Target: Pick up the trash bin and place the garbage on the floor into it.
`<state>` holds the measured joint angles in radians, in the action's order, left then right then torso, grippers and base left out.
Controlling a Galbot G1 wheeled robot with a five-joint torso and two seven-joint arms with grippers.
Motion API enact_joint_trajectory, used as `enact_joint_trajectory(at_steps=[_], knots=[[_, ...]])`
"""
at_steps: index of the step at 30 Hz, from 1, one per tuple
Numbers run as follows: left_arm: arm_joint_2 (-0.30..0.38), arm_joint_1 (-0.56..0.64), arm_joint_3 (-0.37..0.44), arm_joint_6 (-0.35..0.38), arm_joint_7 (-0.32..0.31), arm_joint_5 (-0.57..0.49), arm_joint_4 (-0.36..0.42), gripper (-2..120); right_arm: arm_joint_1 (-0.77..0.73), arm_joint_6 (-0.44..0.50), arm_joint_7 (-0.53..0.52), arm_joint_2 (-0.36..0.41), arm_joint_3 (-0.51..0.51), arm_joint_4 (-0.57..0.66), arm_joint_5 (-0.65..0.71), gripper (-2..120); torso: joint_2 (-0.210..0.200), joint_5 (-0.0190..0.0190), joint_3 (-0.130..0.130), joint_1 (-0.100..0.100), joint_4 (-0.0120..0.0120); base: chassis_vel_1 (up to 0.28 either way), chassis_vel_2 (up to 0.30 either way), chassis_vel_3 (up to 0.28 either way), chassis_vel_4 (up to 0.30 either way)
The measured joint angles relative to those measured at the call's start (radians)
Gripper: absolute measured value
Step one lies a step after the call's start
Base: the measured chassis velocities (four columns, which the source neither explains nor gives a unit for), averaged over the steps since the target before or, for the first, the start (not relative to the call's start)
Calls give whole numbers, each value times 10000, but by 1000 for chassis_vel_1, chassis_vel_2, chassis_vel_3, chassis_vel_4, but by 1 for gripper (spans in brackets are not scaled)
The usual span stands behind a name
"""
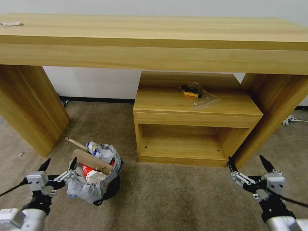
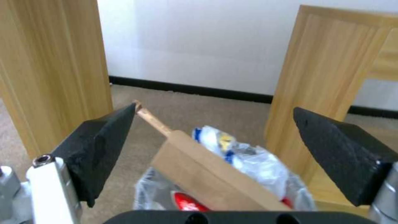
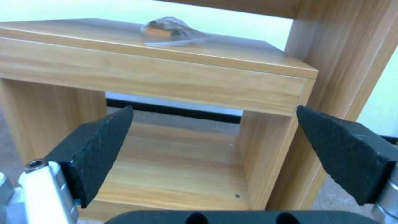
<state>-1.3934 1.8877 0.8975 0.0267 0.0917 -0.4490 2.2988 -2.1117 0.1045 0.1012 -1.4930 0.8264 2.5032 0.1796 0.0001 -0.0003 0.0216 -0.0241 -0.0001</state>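
Left hand (image 1: 59, 164) is hovering low at the left edge of the head view, forearm coming in from the bottom-left corner, fingers spread wide and gripping nothing. One fingertip is sitting just beside the bag rim of the trash bin (image 1: 113, 187); whether it is touching, can't tell. In the left wrist view the same hand (image 2: 213, 119) is pointing forward with both black fingers (image 2: 101, 149) framing the bin's contents.

Trash bin is standing upright on the floor (image 1: 179, 195), just right of the left hand, between the desk's left leg (image 1: 30, 106) and the low shelf unit (image 1: 195, 109). Clear liner bag (image 1: 83, 191) is bulging over the rim. Garbage is sitting piled inside: cardboard piece (image 1: 91, 159) leaning across the top, crumpled plastic (image 1: 104, 153) behind it, red wrapper (image 1: 86, 168) and a white carton (image 1: 95, 175) below. Wooden stick (image 1: 76, 143) is poking out up and to the left, past the cardboard. A small white scrap (image 1: 20, 154) is lying on the floor near the desk's left leg.

Shelf unit is sitting under the desk (image 1: 154, 30), a yellow-handled tool in clear plastic (image 1: 192, 92) lying on its top.

Right hand (image 1: 248, 162) is hovering low at the right, forearm entering from the bottom-right corner, fingers also spread wide and empty, well apart from the bin. Right wrist view has that hand (image 3: 215, 112) facing the shelf unit's open compartment.
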Motion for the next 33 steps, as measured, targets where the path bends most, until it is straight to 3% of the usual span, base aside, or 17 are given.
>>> enact_joint_trajectory(at_steps=[7, 9, 12, 20, 33], knots=[[-325, 289, -998, -373, -686, 824, 560, 100, -1575, 1716, -294, 353, 3, -142, 104, 100, 0, 1, 0, 0, 0, 0, 0, 0, 0], [-281, 283, -1274, -390, -820, 924, 621, 100, -1743, 1870, -404, 446, -52, -161, 210, 100, 0, 3, 0, 0, 0, 0, 0, 0, 0], [51, 17, -2288, -251, -1489, 1114, 633, 100, -1927, 1982, -796, 633, -234, -71, 574, 100, -1, 1, 1, 0, -2, 0, 0, 0, 0], [-190, -145, -2588, 698, -895, 1680, 720, 100, -1533, 1708, -1019, 755, 45, -15, 735, 100, -1, 1, 1, -1, 1, 0, 0, 0, 0], [-181, -136, -2528, 752, -838, 1693, 725, 100, -1487, 1647, -1086, 760, 64, -33, 611, 100, -2, 0, 1, -1, 0, 0, 0, 0, 0]])
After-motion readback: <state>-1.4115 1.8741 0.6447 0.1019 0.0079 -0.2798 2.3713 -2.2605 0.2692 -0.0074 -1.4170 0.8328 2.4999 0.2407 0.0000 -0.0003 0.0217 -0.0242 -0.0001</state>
